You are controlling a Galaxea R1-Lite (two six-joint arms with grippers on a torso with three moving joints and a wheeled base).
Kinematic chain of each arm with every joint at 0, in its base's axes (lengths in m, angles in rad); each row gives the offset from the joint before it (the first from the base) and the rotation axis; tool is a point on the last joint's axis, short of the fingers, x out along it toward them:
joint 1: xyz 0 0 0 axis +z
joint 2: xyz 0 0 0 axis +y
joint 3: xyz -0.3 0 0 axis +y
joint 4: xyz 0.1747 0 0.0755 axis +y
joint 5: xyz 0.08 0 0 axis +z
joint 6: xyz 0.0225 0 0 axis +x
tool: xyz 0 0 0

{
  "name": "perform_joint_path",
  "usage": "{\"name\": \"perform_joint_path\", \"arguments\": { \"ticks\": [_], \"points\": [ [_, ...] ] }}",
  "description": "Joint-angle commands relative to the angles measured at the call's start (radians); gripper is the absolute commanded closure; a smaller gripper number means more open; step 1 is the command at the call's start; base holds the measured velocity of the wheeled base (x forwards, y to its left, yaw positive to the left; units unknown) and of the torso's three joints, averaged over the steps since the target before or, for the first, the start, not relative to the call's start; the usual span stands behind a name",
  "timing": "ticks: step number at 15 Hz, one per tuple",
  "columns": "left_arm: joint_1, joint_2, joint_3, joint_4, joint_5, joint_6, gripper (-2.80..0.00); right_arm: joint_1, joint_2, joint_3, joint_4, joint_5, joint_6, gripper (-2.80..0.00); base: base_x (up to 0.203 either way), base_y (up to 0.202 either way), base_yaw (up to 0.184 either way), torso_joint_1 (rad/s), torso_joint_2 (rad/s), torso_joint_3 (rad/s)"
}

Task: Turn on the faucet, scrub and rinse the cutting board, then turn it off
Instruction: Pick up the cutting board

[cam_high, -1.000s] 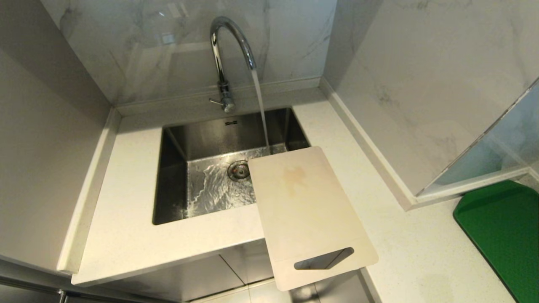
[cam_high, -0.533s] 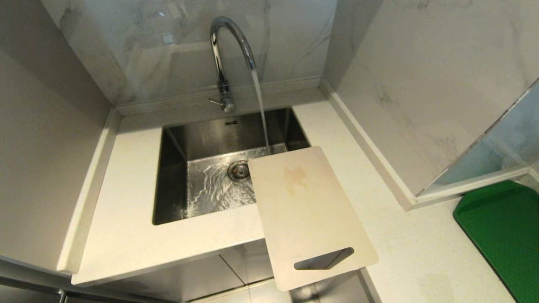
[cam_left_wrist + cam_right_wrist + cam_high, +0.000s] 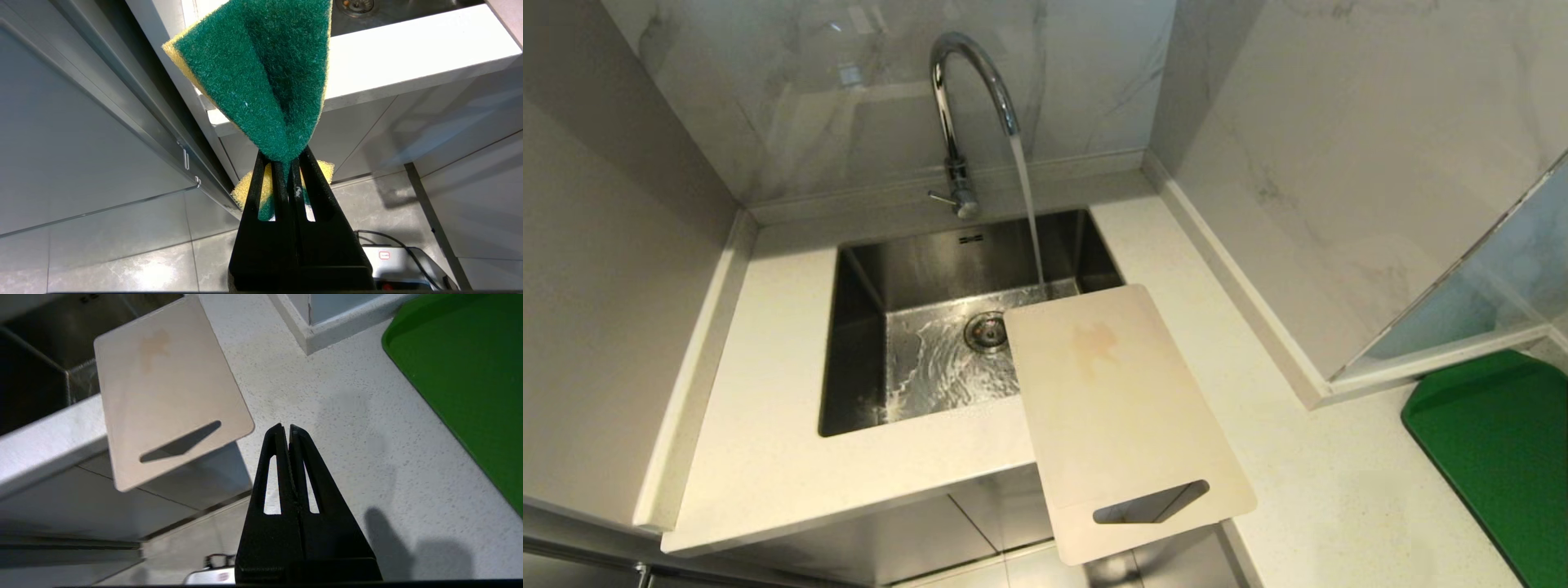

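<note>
Nothing on the counter has moved since the earlier frame: water runs from the faucet (image 3: 970, 82), and the board (image 3: 1119, 416) bridges sink (image 3: 854, 343) corner and counter (image 3: 768, 457), handle end overhanging.
Stiff, light, slippery when wet, the board is probably best taken at its slot; right gripper (image 3: 286, 430) is pressed together near it, left gripper (image 3: 286, 157) pinches the sponge (image 3: 261, 77).

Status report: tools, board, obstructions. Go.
Left tool shut on sponge, above counter level. Right tool shut, empty, near board. Faucet running; board dry, overhanging sink. Nothing blocking.
</note>
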Motion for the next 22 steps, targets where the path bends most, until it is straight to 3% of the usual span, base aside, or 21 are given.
{"name": "perform_joint_path", "arguments": {
  "ticks": [1,3,6,8,10,13,22],
  "points": [
    [0.000,-0.002,0.000,0.001,0.000,0.000,0.00,-0.001,0.308,-0.145,0.061,-0.011,0.168,0.00,0.000,0.000,0.000,0.000,0.00,0.000],
    [0.000,-0.002,0.000,0.001,0.000,0.000,0.00,0.000,0.526,-0.259,0.172,0.009,0.369,0.00,0.000,0.000,0.000,0.000,0.00,0.000],
    [0.000,-0.002,0.000,0.001,0.000,0.000,0.00,0.022,0.838,-0.499,0.394,0.117,0.705,0.00,0.000,0.000,0.000,0.000,0.00,0.000],
    [0.000,-0.002,0.000,0.001,0.000,0.000,0.00,0.123,0.984,-0.602,0.487,0.170,0.940,0.00,0.000,0.000,0.000,0.000,0.00,0.000],
    [0.000,-0.002,0.000,0.001,0.000,0.000,0.00,0.235,1.103,-0.659,0.516,0.196,1.104,0.00,0.000,0.000,0.000,0.000,0.00,0.000],
    [0.000,-0.002,0.000,0.001,0.000,0.000,0.00,0.306,1.220,-0.681,0.478,0.212,1.204,0.00,0.000,0.000,0.000,0.000,0.00,0.000],
    [0.002,-0.002,0.000,0.001,0.000,0.000,0.00,0.360,1.407,-0.685,0.374,0.210,1.237,0.00,0.000,0.000,0.000,0.000,0.00,0.000]
  ]
}}
